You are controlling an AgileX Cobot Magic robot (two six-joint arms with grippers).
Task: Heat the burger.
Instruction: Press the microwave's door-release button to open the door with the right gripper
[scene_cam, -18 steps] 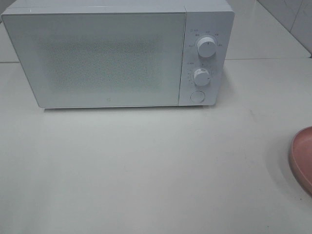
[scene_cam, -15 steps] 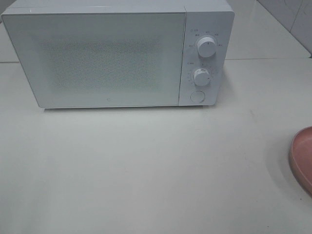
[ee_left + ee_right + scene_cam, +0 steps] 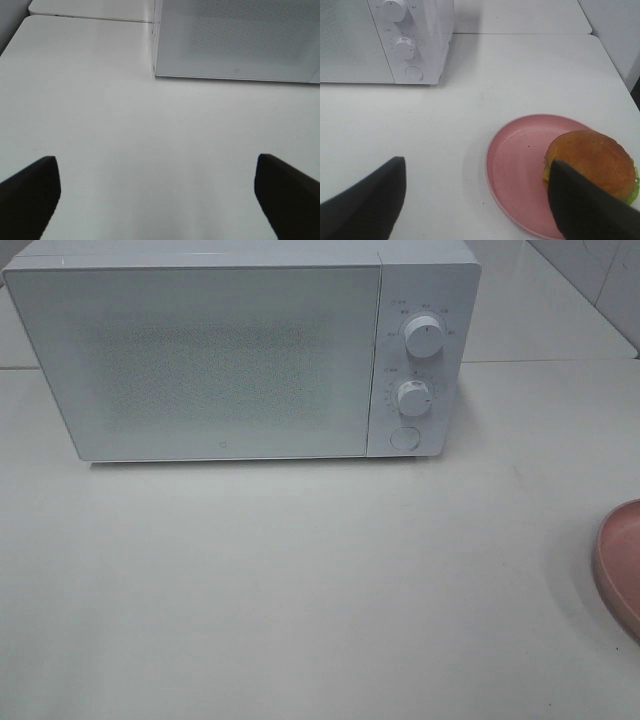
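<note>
Roughly the opening step, by my reading: nothing is heating yet. White table (image 3: 300,590) carries everything. Microwave (image 3: 230,360) sits at the far side, left of centre, door (image 3: 200,360) shut flat and nothing visible through its speckled window. Pink plate (image 3: 520,150) is well apart from the oven, off to the right. The high camera catches only its rim at the frame edge.

The burger (image 3: 592,160) sits on that plate, on the side away from the microwave, bun up, with a sliver of lettuce and cheese showing at its edge. It appears only in my right wrist view.

My left gripper (image 3: 156,165) hangs over bare table in front of the oven door, jaws spread wide, holding nothing. My right gripper (image 3: 477,167) is only partly open and empty, above the table beside the plate. One finger crosses the burger's near edge in that view, and I cannot tell whether it touches.

Next move, as I judge it — get the door open before lifting anything. The round button (image 3: 404,437) under the dials looks like the release, and it needs a straight, gentle press. The burger then wants a soft, level grip, since the stacked layers could slide.

Counts:
- table — one
- microwave — one
- plate — one
- burger — one
- dials — two, upper knob (image 3: 424,336) and lower knob (image 3: 412,397)
- button — one
</note>
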